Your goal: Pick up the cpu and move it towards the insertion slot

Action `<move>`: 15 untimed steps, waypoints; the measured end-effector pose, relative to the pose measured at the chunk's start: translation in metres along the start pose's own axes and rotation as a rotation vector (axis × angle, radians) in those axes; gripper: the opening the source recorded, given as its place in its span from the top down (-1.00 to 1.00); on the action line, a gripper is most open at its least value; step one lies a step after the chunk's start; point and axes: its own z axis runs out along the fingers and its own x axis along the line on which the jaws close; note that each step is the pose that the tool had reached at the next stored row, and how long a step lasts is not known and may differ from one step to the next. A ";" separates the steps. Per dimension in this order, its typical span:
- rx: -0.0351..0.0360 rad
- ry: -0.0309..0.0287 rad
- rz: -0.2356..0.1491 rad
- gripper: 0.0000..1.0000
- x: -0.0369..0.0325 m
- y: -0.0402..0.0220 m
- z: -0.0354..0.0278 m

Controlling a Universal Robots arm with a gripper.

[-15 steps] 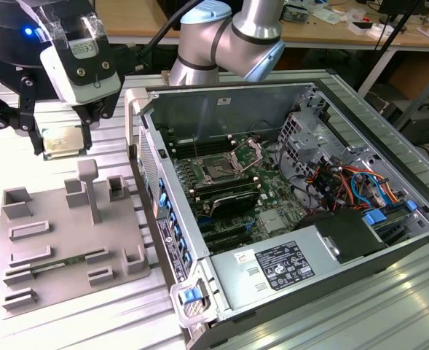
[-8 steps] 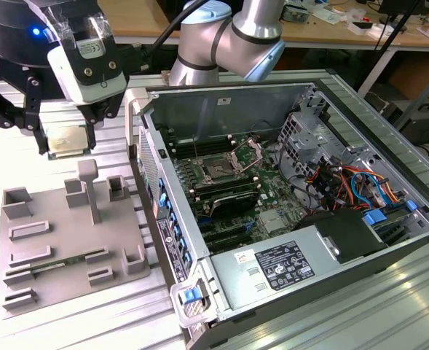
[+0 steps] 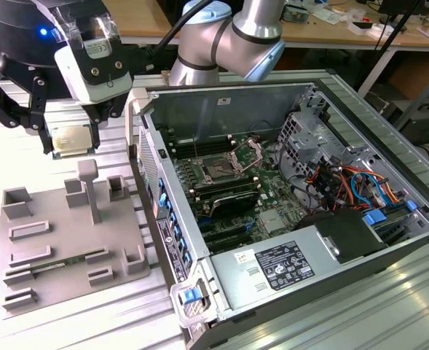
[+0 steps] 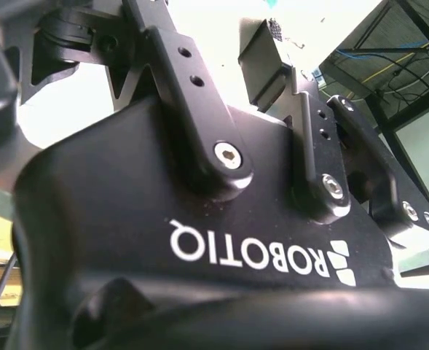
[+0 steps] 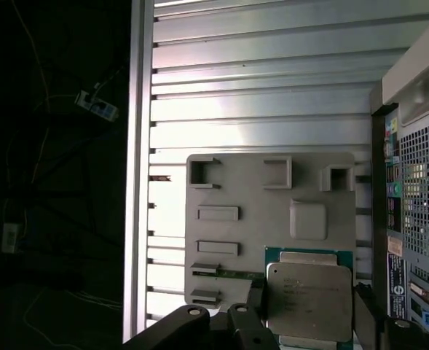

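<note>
The grey tray (image 3: 54, 222) lies below my pincer (image 3: 72, 140), which is clamped on the cpu (image 3: 73, 137), held level and clear of the tray. I judge the pick done and the carry in hand. The insertion slot (image 3: 218, 172) sits well apart from my pincer, inside the computer case (image 3: 221, 109), so reaching it calls for clearing the near wall.

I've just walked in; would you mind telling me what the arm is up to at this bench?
The arm's gripper is shut on the cpu, holding it flat in the air above the grey tray, which lies to the exterior view's left of the open computer case. The insertion slot sits on the green board inside that case, its bracket raised. The cpu is off the tray but is not yet over the case.
</note>
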 end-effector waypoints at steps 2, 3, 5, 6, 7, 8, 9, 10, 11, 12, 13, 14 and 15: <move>0.0000 0.0000 0.000 -0.09 -0.0012 0.0000 0.0000; 0.0000 0.0000 0.000 -0.09 -0.0017 -0.0001 0.0000; 0.0000 0.0000 0.000 -0.09 -0.0031 -0.0001 0.0000; 0.0000 -0.0001 0.000 -0.09 -0.0036 -0.0001 0.0000; 0.0000 0.0000 0.000 -0.09 -0.0042 -0.0001 0.0000; 0.0000 0.0000 0.000 -0.09 -0.0045 -0.0001 0.0000; -0.0001 -0.0001 0.000 -0.09 -0.0050 -0.0001 0.0000; 0.0000 0.0000 0.000 -0.09 -0.0058 -0.0001 0.0000; 0.0000 -0.0001 0.000 -0.09 -0.0062 -0.0001 0.0000; 0.0000 0.0000 0.000 -0.09 -0.0067 -0.0002 0.0000; 0.0000 0.0000 0.000 -0.09 -0.0075 -0.0002 0.0000; 0.0000 0.0000 0.000 -0.09 -0.0080 -0.0001 0.0000; 0.0000 0.0000 0.000 -0.09 -0.0083 -0.0002 0.0000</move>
